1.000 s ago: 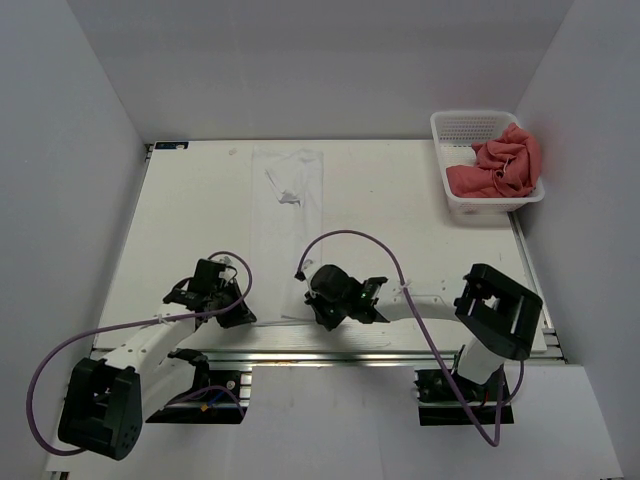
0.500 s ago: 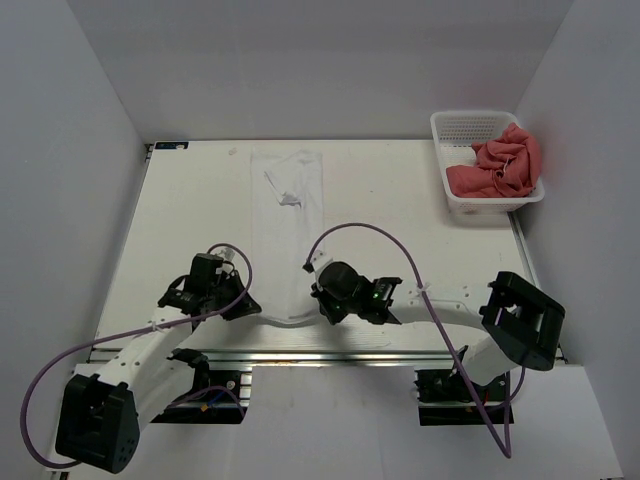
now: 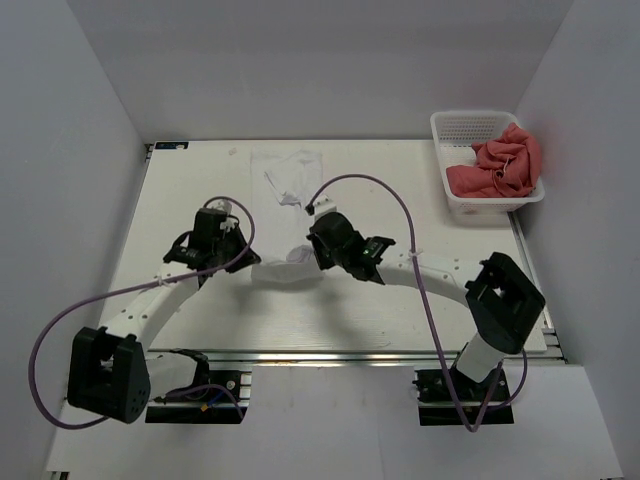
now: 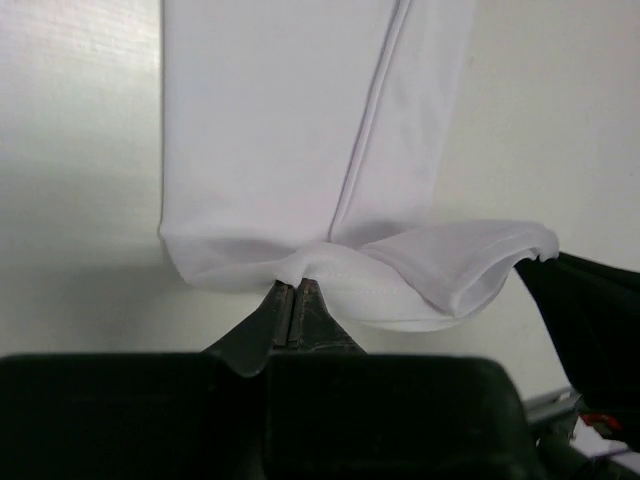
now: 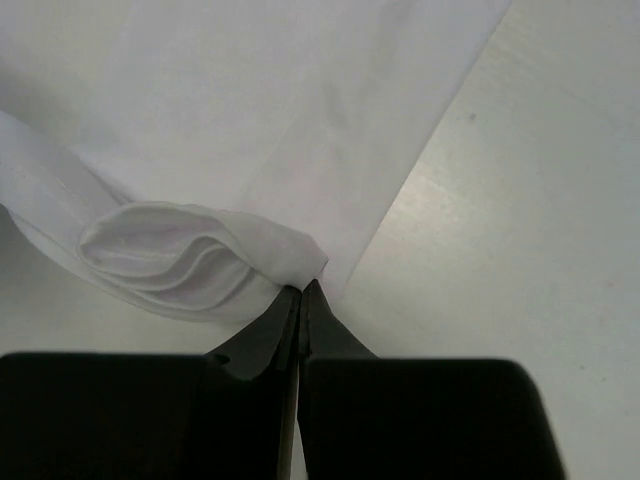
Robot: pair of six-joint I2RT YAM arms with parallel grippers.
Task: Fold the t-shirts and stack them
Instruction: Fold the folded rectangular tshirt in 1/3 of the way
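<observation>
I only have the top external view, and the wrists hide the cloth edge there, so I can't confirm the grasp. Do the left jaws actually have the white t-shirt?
Observer: Yes. In the left wrist view the left jaws are shut on the white t-shirt, pinching its curled-over hem.
Operator: And the right jaws?
Observer: Shut too. The right wrist view shows them pinching a corner of the same cloth.
Operator: One layer or several on that side?
Observer: Several. Stacked edges curl away to the left of the pinch in the right wrist view.
</observation>
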